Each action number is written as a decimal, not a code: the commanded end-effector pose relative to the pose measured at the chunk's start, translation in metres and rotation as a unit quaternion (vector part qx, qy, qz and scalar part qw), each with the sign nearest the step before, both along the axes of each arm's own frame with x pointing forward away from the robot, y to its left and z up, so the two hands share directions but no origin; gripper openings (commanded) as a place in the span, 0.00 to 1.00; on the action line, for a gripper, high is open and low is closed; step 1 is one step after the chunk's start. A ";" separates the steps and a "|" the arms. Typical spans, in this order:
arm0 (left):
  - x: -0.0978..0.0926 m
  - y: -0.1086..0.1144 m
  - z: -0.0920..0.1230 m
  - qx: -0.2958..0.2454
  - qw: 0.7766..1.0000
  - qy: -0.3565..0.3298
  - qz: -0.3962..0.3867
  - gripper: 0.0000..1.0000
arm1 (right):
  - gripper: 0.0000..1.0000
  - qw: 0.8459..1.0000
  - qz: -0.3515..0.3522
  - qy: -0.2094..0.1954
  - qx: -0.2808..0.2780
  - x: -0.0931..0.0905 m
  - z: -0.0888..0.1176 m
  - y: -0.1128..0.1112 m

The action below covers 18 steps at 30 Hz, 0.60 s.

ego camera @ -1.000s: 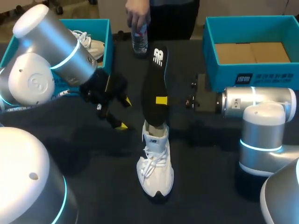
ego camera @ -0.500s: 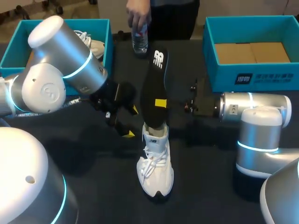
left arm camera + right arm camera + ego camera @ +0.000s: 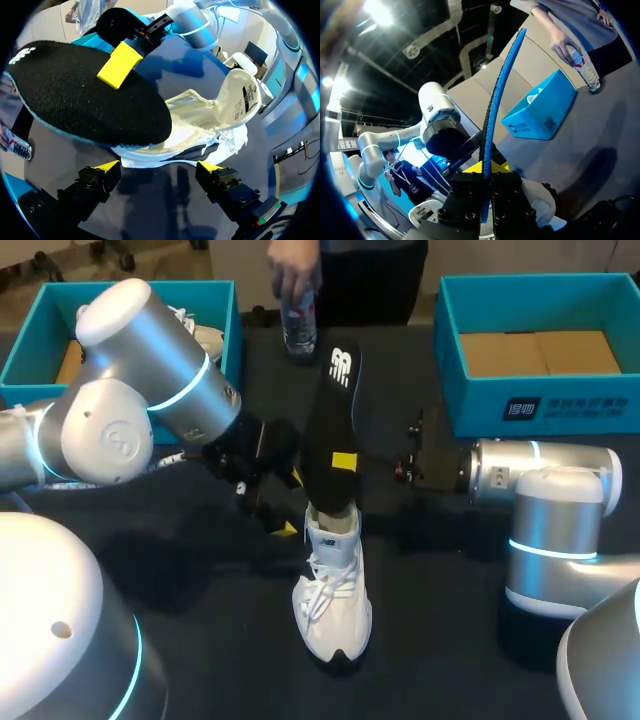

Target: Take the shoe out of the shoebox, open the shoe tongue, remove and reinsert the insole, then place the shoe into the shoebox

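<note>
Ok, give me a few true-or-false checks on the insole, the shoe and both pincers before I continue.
1. The right pincer is shut on the black insole. True.
2. The left pincer grips the white shoe. False: it is open, with the shoe just ahead of its fingers.
3. The shoe lies in the right shoebox. False: it stands on the table; the right shoebox holds only cardboard.
4. The insole's lower end is at the shoe's opening. True.
</note>
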<state>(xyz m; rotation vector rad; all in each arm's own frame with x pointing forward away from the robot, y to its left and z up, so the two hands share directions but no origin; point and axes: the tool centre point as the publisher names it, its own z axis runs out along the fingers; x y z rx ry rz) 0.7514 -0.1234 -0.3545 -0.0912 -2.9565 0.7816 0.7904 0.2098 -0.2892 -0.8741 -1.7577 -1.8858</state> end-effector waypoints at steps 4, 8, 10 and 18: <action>0.003 0.001 -0.006 0.002 1.000 0.000 0.008 1.00 | 0.00 1.000 -0.011 -0.004 0.005 0.002 -0.001 0.002; 0.003 0.001 -0.006 0.002 1.000 0.000 0.008 1.00 | 0.00 1.000 -0.018 -0.008 0.009 0.004 -0.003 0.003; 0.003 0.001 -0.006 0.002 1.000 0.000 0.008 1.00 | 0.00 1.000 -0.024 -0.009 0.006 0.005 -0.003 0.003; 0.003 0.001 -0.006 0.002 1.000 0.000 0.008 1.00 | 0.00 0.999 -0.036 -0.012 0.001 0.001 -0.008 0.003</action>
